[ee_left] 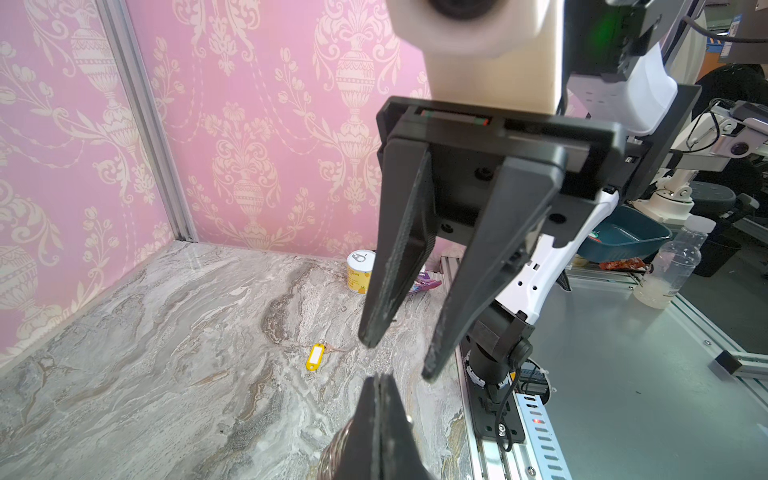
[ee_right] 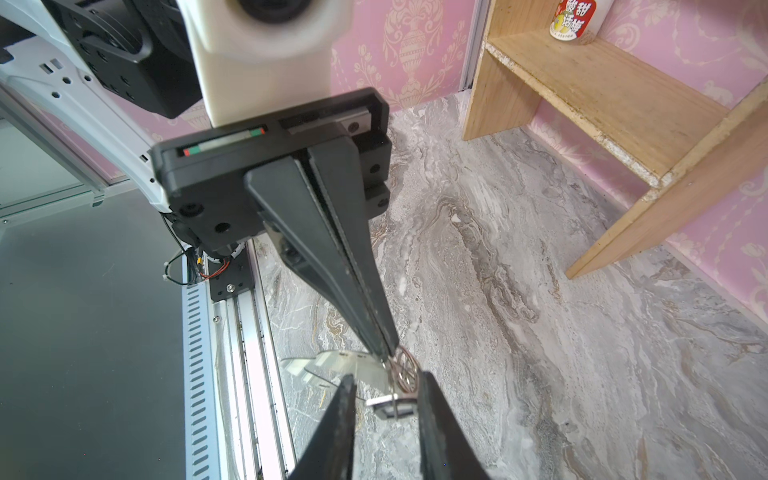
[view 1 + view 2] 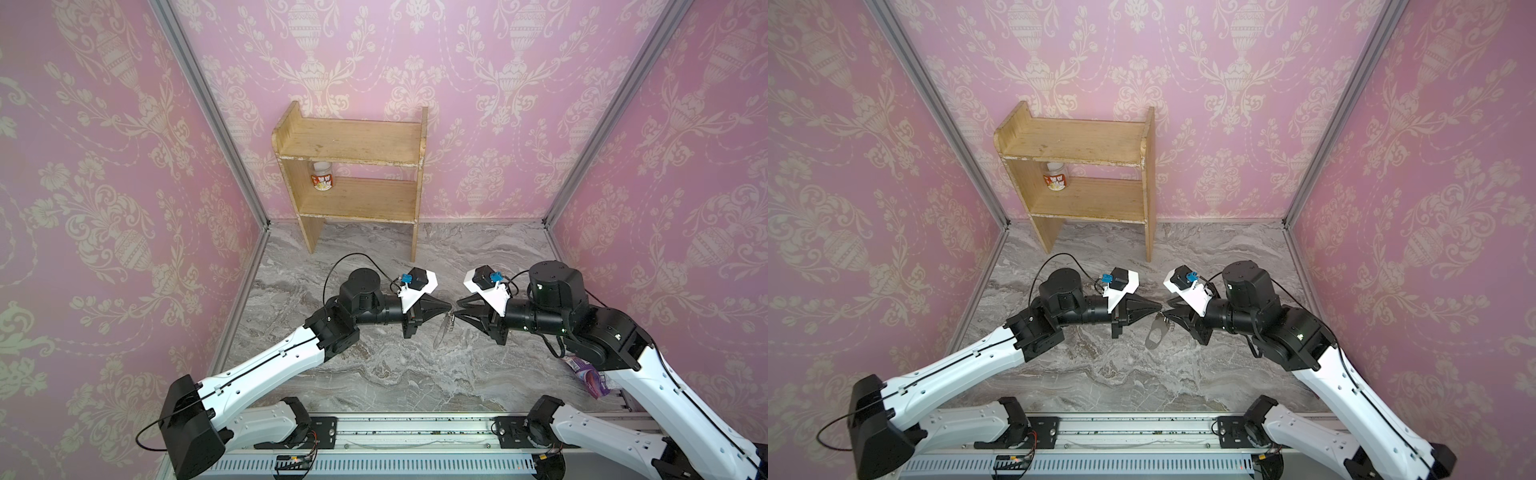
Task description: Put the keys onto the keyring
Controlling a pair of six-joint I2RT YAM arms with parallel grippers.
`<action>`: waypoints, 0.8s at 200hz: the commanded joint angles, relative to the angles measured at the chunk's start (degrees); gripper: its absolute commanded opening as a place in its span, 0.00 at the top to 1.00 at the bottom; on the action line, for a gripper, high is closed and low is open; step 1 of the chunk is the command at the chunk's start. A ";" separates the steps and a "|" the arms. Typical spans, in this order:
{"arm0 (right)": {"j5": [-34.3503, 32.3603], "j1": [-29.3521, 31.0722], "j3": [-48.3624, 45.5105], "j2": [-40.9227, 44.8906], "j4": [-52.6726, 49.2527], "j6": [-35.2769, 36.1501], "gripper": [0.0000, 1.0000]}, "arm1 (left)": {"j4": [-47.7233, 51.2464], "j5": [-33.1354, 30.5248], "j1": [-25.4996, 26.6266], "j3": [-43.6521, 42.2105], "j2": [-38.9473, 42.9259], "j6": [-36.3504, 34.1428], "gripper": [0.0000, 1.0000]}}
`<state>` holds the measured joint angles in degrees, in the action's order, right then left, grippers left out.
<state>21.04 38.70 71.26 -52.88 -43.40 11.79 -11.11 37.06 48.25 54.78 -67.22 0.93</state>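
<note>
While the left gripper pinches shut on a metal split ring of the flat grey half-oval keyring, that keyring hangs toward 6 o'clock from its tips in both top views. The right gripper faces it, fingers apart around a small shiny metal part of the keyring. An oblong yellow plastic key tag lies on the marbled table, well apart.
</note>
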 commanded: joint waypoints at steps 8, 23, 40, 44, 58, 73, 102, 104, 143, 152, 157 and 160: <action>0.37 -0.43 -1.03 0.50 0.44 -0.95 0.74 | -2.94 -0.94 0.38 1.03 1.43 1.13 1.00; 0.23 -0.38 -1.29 0.58 0.53 -0.74 0.75 | -3.43 -1.02 0.36 1.07 1.43 1.44 1.00; 0.31 -0.38 -1.30 0.86 0.59 -0.63 0.76 | -3.89 -1.11 0.35 1.11 1.48 1.71 1.00; 0.32 -0.48 -1.30 0.92 0.55 -0.63 0.77 | -3.91 -1.15 0.40 1.10 1.48 1.83 1.00; 0.22 -0.53 -1.30 0.99 0.31 -0.46 0.79 | -4.25 -1.20 0.35 1.09 1.57 1.88 1.00; -0.02 -0.48 -1.30 1.01 0.29 -0.38 0.82 | -4.77 -1.29 0.35 1.10 1.57 2.06 1.00; -0.33 -0.47 -1.31 1.21 0.86 -0.48 0.88 | -5.23 -1.20 0.36 1.25 1.48 2.45 1.00; -0.41 -0.47 -1.31 1.14 0.82 -0.46 0.88 | -5.30 -1.20 0.36 1.28 1.48 2.49 1.00; -0.31 -0.49 -1.39 0.77 1.01 -0.28 0.91 | -5.76 -0.83 0.36 1.79 1.48 3.02 1.00; -0.23 -0.55 -1.31 0.76 1.25 -0.28 0.92 | -5.78 -0.76 0.35 1.88 1.48 3.03 1.00; -0.21 -0.47 -1.30 0.70 1.26 -0.28 0.92 | -5.84 -0.76 0.36 1.88 1.46 3.07 1.00; -0.25 -0.50 -1.30 0.66 1.17 -0.28 0.92 | -5.96 -0.76 0.38 1.92 1.52 3.11 1.00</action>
<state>20.78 38.41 70.59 -52.56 -43.33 11.84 -14.15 36.82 48.25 54.78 -67.18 2.66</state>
